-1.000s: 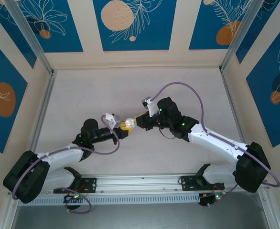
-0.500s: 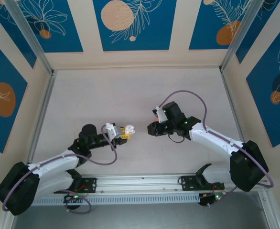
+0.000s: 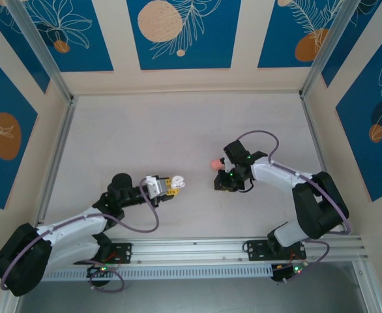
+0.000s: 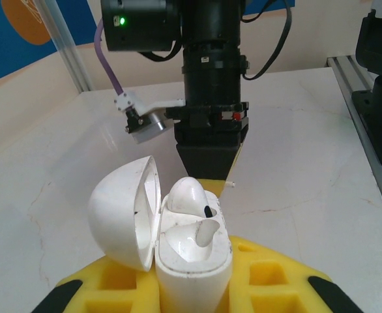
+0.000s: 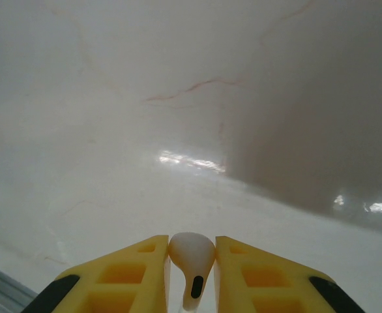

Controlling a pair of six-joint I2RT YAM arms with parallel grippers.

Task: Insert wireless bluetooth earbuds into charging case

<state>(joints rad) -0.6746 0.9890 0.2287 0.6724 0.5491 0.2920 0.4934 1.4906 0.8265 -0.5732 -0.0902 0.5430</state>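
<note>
Between the left jaws, clamped tight by their yellow fingers [image 4: 269, 277], stood the charging case [image 4: 192, 261], its lid [image 4: 122, 208] swung open to one side. The hold looked deliberate: the case was gripped low on its body, so the sockets faced up and toward the other arm with nothing across them. A first earbud [image 4: 188, 194] already sat in the far socket. The near socket looked empty, though its glossy white hollow made that hard to confirm.

The right jaws were closed on the second earbud [image 5: 191, 255], pinched between their own yellow fingers [image 5: 122, 277] with the bulb forward and the stem running back into the grip. That left the rounded end free to lead. Beyond it lay only pale bench [image 5: 178, 98].

From above, the case and the right arm [image 3: 269, 173] stood well apart, bare bench between them. By my judgement the job was half done. The next move would call for bringing the held bud over the open socket and lining it up squarely, since a tilted bud could jam on the rim.
</note>
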